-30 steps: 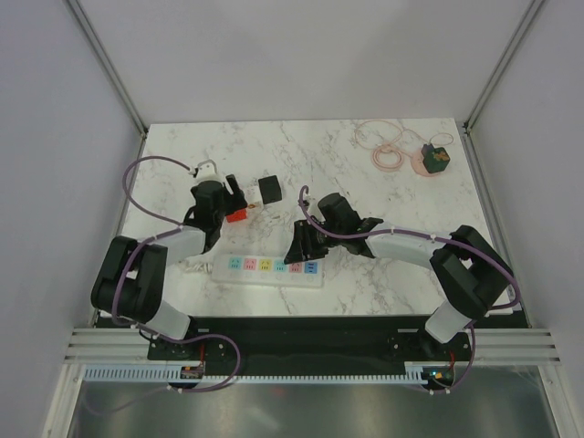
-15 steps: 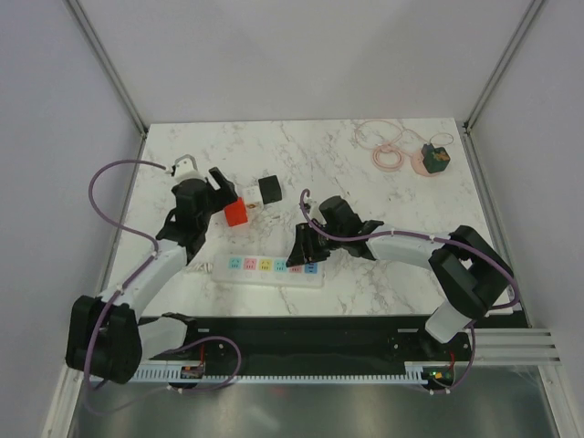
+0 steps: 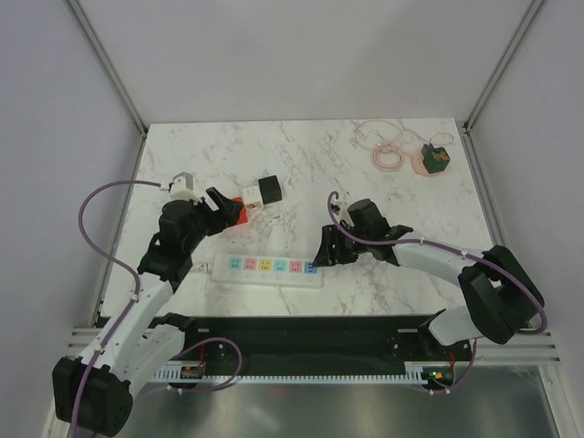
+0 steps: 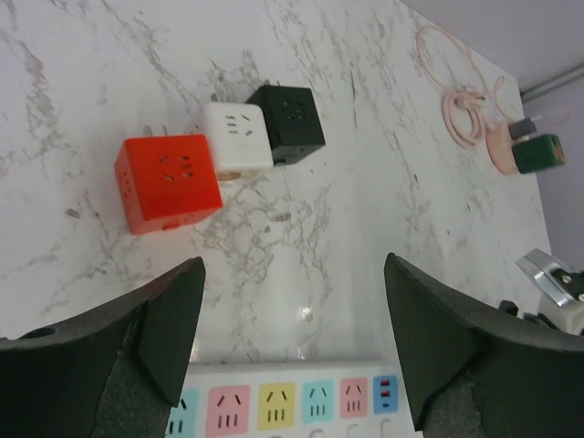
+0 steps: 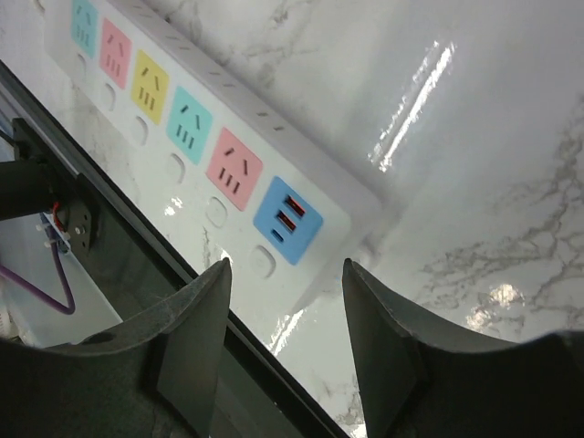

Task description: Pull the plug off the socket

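though tiny overhead, socket [image 5: 187,119] usb ports [image 5: 290,213]

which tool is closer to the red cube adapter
Left. The left tool hovers just short of the red cube adapter; the right tool is over the blue end of the power strip, farther off.

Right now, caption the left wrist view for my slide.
Open left gripper frames the red plug cube, white cube and black cube on marble, socket strip below.
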Controlling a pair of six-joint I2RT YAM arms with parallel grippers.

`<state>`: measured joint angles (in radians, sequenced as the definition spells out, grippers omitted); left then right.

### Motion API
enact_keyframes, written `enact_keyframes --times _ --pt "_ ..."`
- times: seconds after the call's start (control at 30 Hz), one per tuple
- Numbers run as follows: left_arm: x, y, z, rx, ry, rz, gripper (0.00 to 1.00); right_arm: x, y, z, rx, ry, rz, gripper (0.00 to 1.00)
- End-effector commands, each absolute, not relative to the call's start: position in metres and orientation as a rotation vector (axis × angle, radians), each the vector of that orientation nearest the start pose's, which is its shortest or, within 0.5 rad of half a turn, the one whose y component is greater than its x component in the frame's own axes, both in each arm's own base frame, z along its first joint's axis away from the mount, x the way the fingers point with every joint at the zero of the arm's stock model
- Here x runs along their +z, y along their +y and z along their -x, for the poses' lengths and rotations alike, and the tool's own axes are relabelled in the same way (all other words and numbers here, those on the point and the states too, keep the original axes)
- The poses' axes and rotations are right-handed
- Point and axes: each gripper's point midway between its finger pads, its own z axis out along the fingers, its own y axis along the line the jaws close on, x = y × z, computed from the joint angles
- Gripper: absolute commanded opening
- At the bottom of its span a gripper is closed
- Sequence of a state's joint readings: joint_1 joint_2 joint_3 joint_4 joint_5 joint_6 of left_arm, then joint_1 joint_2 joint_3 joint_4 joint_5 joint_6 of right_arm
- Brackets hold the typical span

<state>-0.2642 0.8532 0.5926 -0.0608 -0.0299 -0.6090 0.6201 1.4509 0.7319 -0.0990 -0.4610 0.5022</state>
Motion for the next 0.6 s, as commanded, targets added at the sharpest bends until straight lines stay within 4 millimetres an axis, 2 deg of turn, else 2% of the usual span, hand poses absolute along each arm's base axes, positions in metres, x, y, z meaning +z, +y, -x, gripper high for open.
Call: enact_keyframes --times 0.0,0.13,0.33,0.47,0.57 --pt "0.198 -0.129 -0.289 -0.755 1.936 0.308 0.85 0.063 0.26 -0.209 0.993 2.551 0.391 0.6" --pt "0.188 -0.144 -0.276 -0.875 1.958 0.329 0.85 0.048 0.26 -0.205 1.002 2.611 0.345 0.58" --pt "0.185 -0.161 -0.263 -0.974 1.988 0.289 0.85 0.048 0.271 -0.211 1.055 2.606 0.262 0.54" --pt "0.191 -0.17 -0.258 -1.008 1.987 0.234 0.85 0.047 0.288 -0.21 1.099 2.6 0.236 0.52" --pt "0.196 -0.174 -0.256 -1.012 1.978 0.19 0.85 0.041 0.31 -0.203 1.095 2.615 0.269 0.51"
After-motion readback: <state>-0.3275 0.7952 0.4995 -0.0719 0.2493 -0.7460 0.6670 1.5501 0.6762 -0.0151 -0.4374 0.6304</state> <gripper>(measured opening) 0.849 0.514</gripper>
